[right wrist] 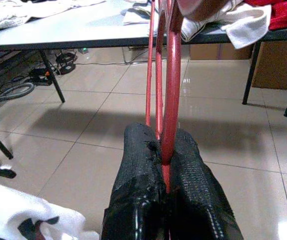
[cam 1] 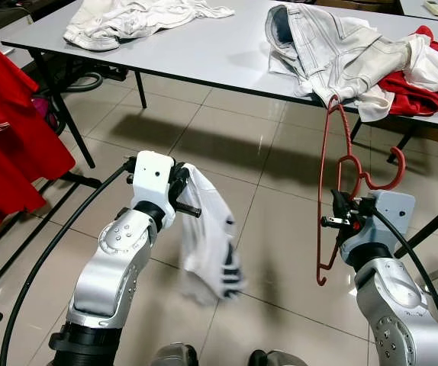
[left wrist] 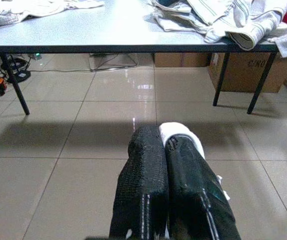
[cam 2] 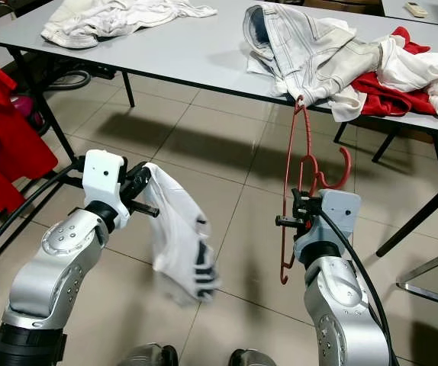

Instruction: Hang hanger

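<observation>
Two things are held at once: the red hanger (cam 1: 333,191) is pinched between the closed fingers of the right gripper (cam 1: 339,215), standing nearly upright above the tiled floor (cam 1: 227,137) in front of the table (cam 1: 204,46), and a white garment (cam 1: 211,236) is clamped in the left gripper (cam 1: 182,192), its fingers pressed together on the cloth. The hanger is gripped on a thin rod, as the right wrist view shows, so it could be expected to twist or slide in the pads (right wrist: 188,160) if it is swung or knocked; its upper end lies close to the table edge and the clothes (cam 1: 341,53) piled there, and could be snagged on them when moved. The garment hangs loose and blurred, and could be caught on the hanger if the arms are brought together. A rack with red cloth (cam 1: 5,137) is cut off at the left edge, and its rail cannot be made out, so where the hanger should be hooked cannot be judged.
</observation>
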